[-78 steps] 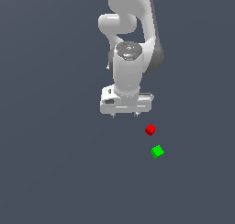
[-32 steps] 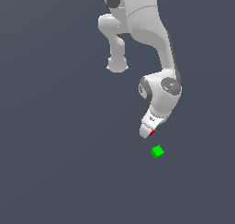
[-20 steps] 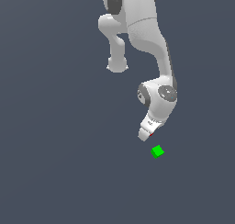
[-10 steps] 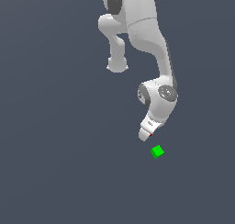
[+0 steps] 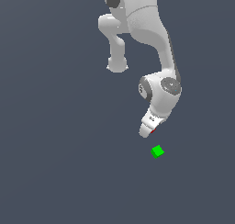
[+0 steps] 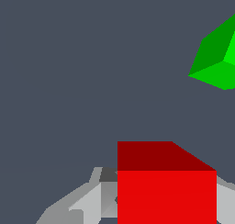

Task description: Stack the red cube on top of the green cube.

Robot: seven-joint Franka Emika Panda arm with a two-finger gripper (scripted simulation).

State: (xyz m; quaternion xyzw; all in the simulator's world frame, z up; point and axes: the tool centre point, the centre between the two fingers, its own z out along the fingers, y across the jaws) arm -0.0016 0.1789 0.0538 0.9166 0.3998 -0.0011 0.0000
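Observation:
The red cube [image 6: 166, 191] sits between my two fingers in the wrist view, with a grey finger [image 6: 87, 202] pressed against one side. In the exterior view only a sliver of the red cube [image 5: 153, 131] shows at the tip of my gripper [image 5: 147, 131], which is shut on it low over the floor. The green cube [image 5: 157, 151] lies on the floor just below and to the exterior view's right of the gripper, apart from it. It also shows in the wrist view [image 6: 215, 58], tilted and partly cut by the frame edge.
The white arm [image 5: 160, 87] bends down from the top of the exterior view. The floor [image 5: 55, 149] is plain dark grey, with no other object in sight.
Since 3.9 s ago the arm has swung down onto the red cube, which now sits in the fingers. Over the last second the arm has shifted slightly.

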